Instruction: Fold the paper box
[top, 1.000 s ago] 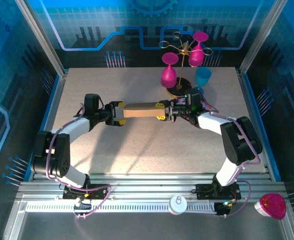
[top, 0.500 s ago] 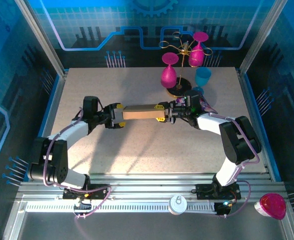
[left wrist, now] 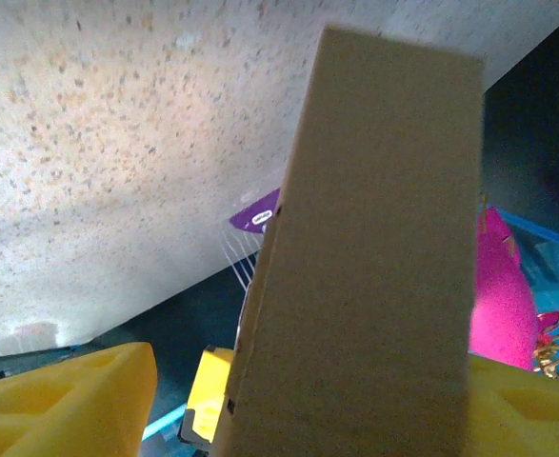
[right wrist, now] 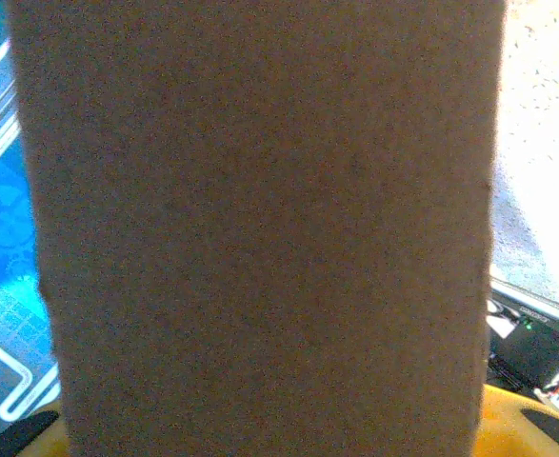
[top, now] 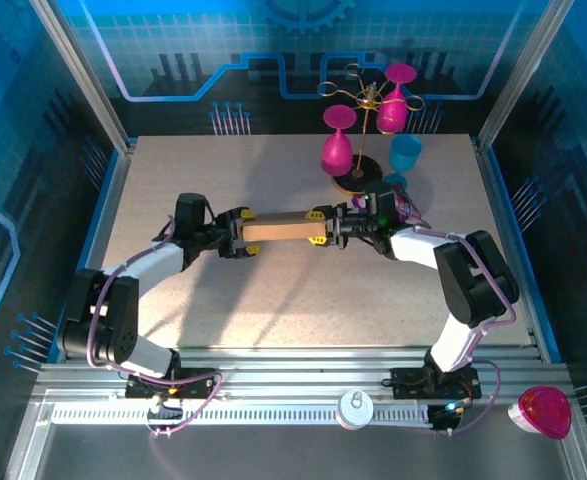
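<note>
— Where is it?
— The plain brown cardboard paper box (top: 278, 227) hangs above the speckled table (top: 273, 310), between the arms. Your right gripper (top: 323, 226) clamps one end; the left gripper (top: 243, 232) stands spread around the other, one yellow pad (left wrist: 60, 400) clear of it
— How will it handle?
— Light, thin, easy to dent, I judge; take it gently by the short ends. It carries no print; the label on the small purple packet (left wrist: 260, 211) is too small to read

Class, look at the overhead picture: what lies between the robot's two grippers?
The plain brown cardboard paper box spans from left gripper to right gripper, top view.
</note>
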Tool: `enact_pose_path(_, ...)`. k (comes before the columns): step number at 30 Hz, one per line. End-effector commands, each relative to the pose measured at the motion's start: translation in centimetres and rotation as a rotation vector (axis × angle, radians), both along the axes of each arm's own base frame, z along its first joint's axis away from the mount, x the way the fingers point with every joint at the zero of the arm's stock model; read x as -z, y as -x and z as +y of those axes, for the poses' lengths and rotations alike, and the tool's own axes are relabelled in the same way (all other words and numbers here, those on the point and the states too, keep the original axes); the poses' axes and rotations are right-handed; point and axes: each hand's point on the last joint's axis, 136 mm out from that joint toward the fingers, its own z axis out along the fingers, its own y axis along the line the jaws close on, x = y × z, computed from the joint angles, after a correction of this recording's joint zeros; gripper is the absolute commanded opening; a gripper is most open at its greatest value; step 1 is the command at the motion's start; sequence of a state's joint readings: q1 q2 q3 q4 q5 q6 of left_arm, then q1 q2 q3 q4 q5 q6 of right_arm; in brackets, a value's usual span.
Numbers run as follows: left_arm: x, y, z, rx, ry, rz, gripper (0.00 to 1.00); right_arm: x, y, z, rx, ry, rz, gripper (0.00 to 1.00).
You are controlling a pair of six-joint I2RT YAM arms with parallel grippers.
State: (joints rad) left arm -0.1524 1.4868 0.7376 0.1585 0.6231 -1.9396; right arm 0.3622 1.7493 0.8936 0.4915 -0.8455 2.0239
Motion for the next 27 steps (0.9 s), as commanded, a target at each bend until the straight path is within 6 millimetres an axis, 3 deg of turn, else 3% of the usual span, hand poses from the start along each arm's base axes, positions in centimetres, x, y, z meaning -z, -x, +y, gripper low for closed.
enact_pose_path(1, 0.4, 0.2, -1.0, 0.011, 0.024, 0.017, 0.71, -0.5, 0.4, 0.9, -0.024, -0.026, -0.026, 0.23)
enact_pose_path(10, 0.9, 1.3, -0.9, -0.003, 0.016, 0.049, 0.42, 0.5, 0.7, 0.3, -0.004, -0.025, -0.008, 0.25)
enact_pose_path(12, 0.9, 1.7, -0.8, -0.005, 0.014, 0.060, 0.36, 0.3, 0.5, 0.3, -0.003, -0.027, -0.018, 0.34)
enact_pose_path(14, 1.0, 2.2, -0.6, -0.011, 0.013, 0.082, 0.32, 0.2, 0.5, 0.1, -0.006, -0.018, -0.032, 0.53)
enact_pose_path(18, 1.3, 3.7, 0.3, -0.035, -0.008, 0.151, 0.26, 0.4, 1.3, -2.0, -0.026, 0.095, -0.090, 0.80)
enact_pose_path(22, 1.6, 5.0, 1.7, -0.064, -0.031, 0.207, 0.23, -1.3, 1.4, -5.2, -0.019, 0.239, -0.209, 0.89)
enact_pose_path(27, 2.0, 5.6, 3.3, -0.103, -0.047, 0.246, 0.22, -2.9, 2.2, -8.7, -0.045, 0.434, -0.365, 0.91)
